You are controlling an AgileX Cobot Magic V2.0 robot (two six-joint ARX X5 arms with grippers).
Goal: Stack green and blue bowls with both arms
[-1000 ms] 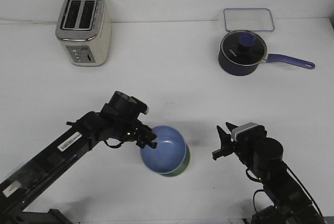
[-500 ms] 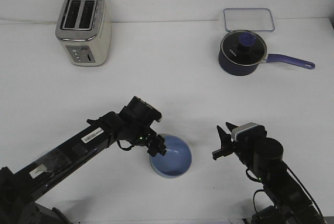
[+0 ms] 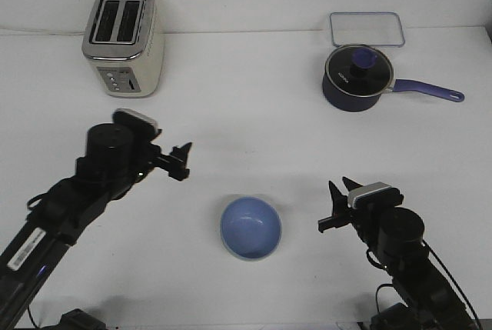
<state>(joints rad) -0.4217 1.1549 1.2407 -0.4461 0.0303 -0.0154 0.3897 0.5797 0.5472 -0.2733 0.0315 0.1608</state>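
The periwinkle blue bowl [image 3: 250, 228] sits upright on the white table, near the front middle. No green edge shows around its rim; the green bowl lying under it is wholly hidden. My left gripper [image 3: 181, 160] is open and empty, up and to the left of the bowl, well apart from it. My right gripper [image 3: 334, 205] is open and empty, to the right of the bowl, not touching it.
A cream and silver toaster [image 3: 123, 41] stands at the back left. A dark navy saucepan [image 3: 357, 77] with a lid and long handle stands at the back right, with a clear flat lid [image 3: 367, 28] behind it.
My left gripper has let go of the blue bowl and drawn back up and to the left. The bowl now rests flat. The right arm has barely moved.
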